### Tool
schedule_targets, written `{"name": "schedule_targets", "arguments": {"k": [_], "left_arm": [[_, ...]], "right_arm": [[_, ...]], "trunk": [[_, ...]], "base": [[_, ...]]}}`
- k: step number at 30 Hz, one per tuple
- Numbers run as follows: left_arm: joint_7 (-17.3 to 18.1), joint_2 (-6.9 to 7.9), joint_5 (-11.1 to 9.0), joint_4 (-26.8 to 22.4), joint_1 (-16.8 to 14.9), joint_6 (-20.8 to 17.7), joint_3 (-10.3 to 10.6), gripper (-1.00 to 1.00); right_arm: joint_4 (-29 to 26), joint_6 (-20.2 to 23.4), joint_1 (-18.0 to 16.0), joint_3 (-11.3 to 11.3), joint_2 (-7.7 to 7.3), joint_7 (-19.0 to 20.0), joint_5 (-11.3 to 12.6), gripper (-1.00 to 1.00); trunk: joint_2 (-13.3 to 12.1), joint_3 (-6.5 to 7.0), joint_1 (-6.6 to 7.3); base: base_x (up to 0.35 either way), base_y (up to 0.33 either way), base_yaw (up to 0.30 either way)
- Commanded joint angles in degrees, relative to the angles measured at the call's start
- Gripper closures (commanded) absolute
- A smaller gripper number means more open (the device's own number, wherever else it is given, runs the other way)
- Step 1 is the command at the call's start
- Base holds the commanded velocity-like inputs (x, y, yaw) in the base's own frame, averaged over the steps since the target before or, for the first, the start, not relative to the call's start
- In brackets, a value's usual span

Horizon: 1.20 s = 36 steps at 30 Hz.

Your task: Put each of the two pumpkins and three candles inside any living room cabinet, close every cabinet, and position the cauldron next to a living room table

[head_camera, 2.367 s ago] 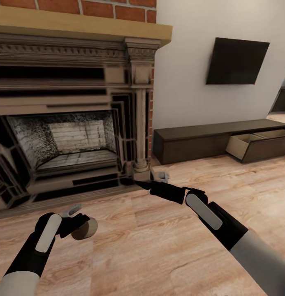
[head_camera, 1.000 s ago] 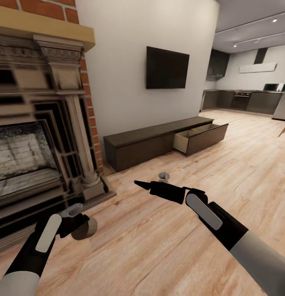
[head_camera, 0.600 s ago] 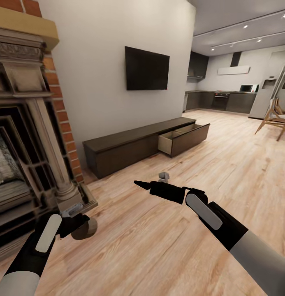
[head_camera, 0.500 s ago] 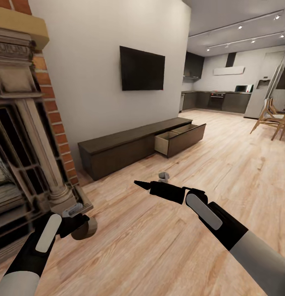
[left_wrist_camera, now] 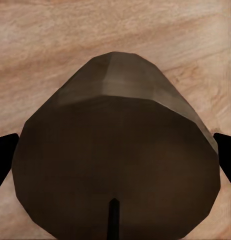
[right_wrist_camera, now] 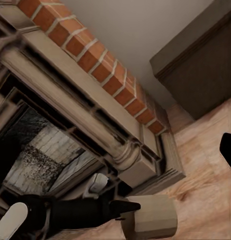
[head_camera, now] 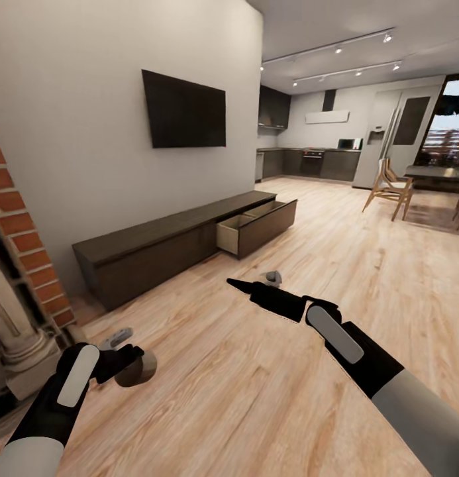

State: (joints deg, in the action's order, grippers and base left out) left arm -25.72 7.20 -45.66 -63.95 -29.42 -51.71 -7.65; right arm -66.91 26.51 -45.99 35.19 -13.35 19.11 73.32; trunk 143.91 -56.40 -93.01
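Note:
My left gripper (head_camera: 126, 352) is shut on a beige-tan candle (head_camera: 138, 370), held low over the wood floor at the lower left. In the left wrist view the candle (left_wrist_camera: 115, 150) sits between both black fingers, wick end toward the camera. The right wrist view shows that same candle (right_wrist_camera: 148, 216) in front of the fireplace. My right gripper (head_camera: 254, 281) reaches forward at mid-picture, open, with nothing between its fingers. The long dark-brown cabinet (head_camera: 150, 248) stands along the wall ahead-left, and its right drawer (head_camera: 255, 228) is pulled open, showing a pale inside. The pumpkins and the cauldron are out of view.
The brick fireplace column (head_camera: 20, 245) is at the far left. A black TV (head_camera: 184, 109) hangs above the cabinet. Wooden chairs (head_camera: 388, 192) and a table stand at the right, with the dark kitchen (head_camera: 308, 162) behind. Open wood floor lies between me and the cabinet.
The whole view has swung right: the fireplace slid off to the left, and the cabinet, kitchen and chairs came in. Both arms keep their pose, and the candle stays in the left gripper.

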Motion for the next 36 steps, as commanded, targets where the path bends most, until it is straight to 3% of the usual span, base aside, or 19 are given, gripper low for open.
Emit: {"name": "schedule_targets", "arguments": {"k": [1,3,7,21,32,36], "left_arm": [[-0.6,0.01,-0.7,-0.1,0.0,-0.1,-0.1,1.00],[-0.6,0.01,-0.7,-0.1,0.0,-0.1,0.0,1.00],[-0.6,0.01,-0.7,0.0,0.0,-0.1,0.0,1.00],[-0.6,0.01,-0.5,0.0,0.0,-0.1,0.0,1.00],[-0.6,0.01,-0.4,0.0,0.0,-0.1,0.0,1.00],[-0.6,0.01,-0.4,0.0,0.0,-0.1,0.1,1.00]], "right_arm": [[0.2,0.1,-0.1,0.0,-0.02,0.0,1.4,-1.00],[0.5,0.1,-0.1,-0.1,-0.16,-0.1,3.5,-1.00],[1.7,0.1,-0.1,-0.2,-0.40,-0.2,4.7,-1.00],[3.4,1.0,-0.1,-0.4,-0.21,-0.4,4.9,-1.00],[4.4,1.1,-0.1,-0.5,0.06,-0.3,5.0,-1.00],[5.4,-0.1,-0.1,-1.9,-0.33,0.3,5.0,-1.00]], "trunk": [[0.0,-0.04,-0.02],[0.0,-0.03,-0.02],[0.0,-0.02,-0.02],[0.0,-0.42,-0.02],[0.0,-1.42,-0.02],[0.0,-1.80,-0.02]], "base": [[0.281,-0.156,-0.281],[0.281,-0.155,-0.287],[0.282,-0.149,-0.291],[0.317,-0.019,-0.252],[0.323,-0.001,-0.058],[0.323,-0.063,-0.001]]}}
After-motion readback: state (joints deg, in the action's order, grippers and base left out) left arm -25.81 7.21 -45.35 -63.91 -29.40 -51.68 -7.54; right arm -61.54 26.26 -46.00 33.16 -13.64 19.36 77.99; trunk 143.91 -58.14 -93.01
